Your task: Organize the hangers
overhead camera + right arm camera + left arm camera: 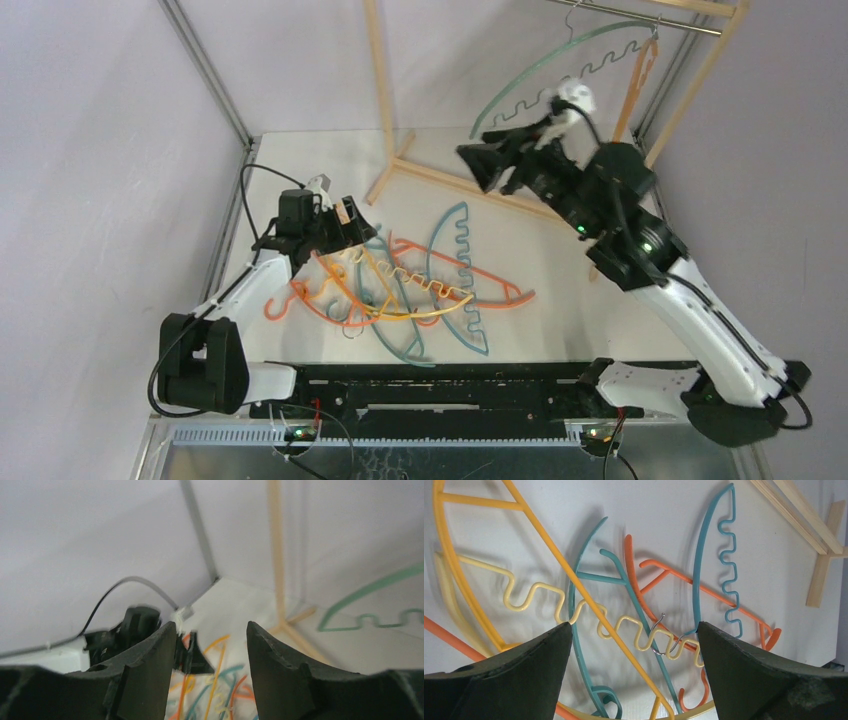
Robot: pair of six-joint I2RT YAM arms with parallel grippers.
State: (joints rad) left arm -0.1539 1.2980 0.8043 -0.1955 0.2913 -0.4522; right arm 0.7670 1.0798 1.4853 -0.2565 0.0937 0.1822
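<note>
- Currently, L gripper (pixel 347 228): jaws spread wide, nothing between them; it hovers over the left part of the hanger pile. The wrist view shows the fingers (pixel 549 660) above the tangle, not touching it.
- R gripper (pixel 483 166): raised near the rack, jaws partly apart, empty per the wrist view (pixel 211 627).
- Hanger pile (pixel 420 285): loose heap on the table (pixel 570 280), mid-left, crossing and overlapping.
  - pale yellow hanger w/ wavy bar (pixel 539 592), lying across the others
  - deeper yellow hanger (pixel 549 550), straight strut
  - teal hanger w/ wavy bar (pixel 724 555), right side of the heap
  - second teal hanger (pixel 624 580), under the yellow ones
  - orange hanger (pixel 500 285), long arm pointing right; more orange pieces at the heap's left edge
- Hung teal hanger (pixel 560 55): off the table, wire hook at the metal rod (pixel 640 17), tilted, lower end close to R gripper; contact can't be told.
- Hung orange hanger (pixel 640 80): on the same rod, farther right, seen edge-on.
- Wooden rack frame (pixel 385 90): stands at the table's far side; its foot lies near the heap.
</note>
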